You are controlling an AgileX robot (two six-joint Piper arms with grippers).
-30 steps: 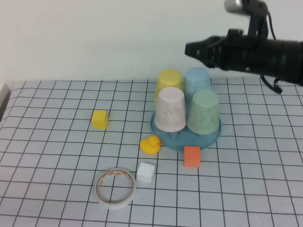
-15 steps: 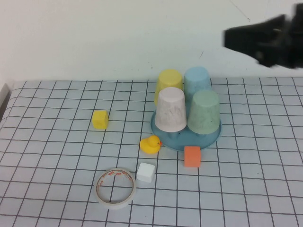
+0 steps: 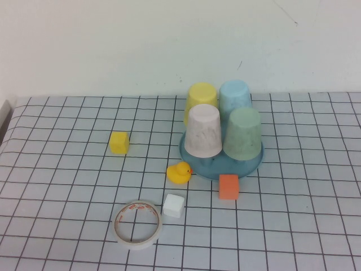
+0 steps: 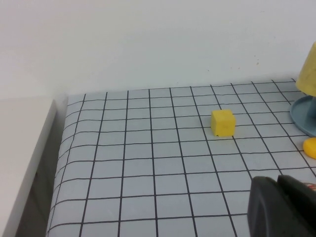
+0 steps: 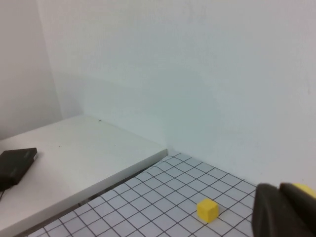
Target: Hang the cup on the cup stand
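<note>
- The left gripper (image 4: 284,207) is showing only in its own wrist view, its fingers pressed together above the gridded table sheet (image 3: 67,186), holding nothing.
- A small yellow cube (image 3: 119,142) is sitting at the left; a roll of tape (image 3: 137,223), a white cube (image 3: 174,205) and a yellow rubber duck (image 3: 179,172) are lying nearer the middle.
- The pale mint-green plastic cup (image 3: 243,133) is sitting upside down on the blue round cup stand (image 3: 225,166) — beside a whitish-pink cup (image 3: 203,130), with a yellow cup (image 3: 201,100) and a light blue cup (image 3: 235,97) behind.
- An orange cube (image 3: 228,186) is resting just in front of the stand.
- The right gripper (image 5: 286,210) — outside the high view — is showing closed and empty in its wrist view.

Cup (image 3: 242,134) on cup stand (image 3: 248,164) — duck (image 3: 179,172) seemingly just left.
</note>
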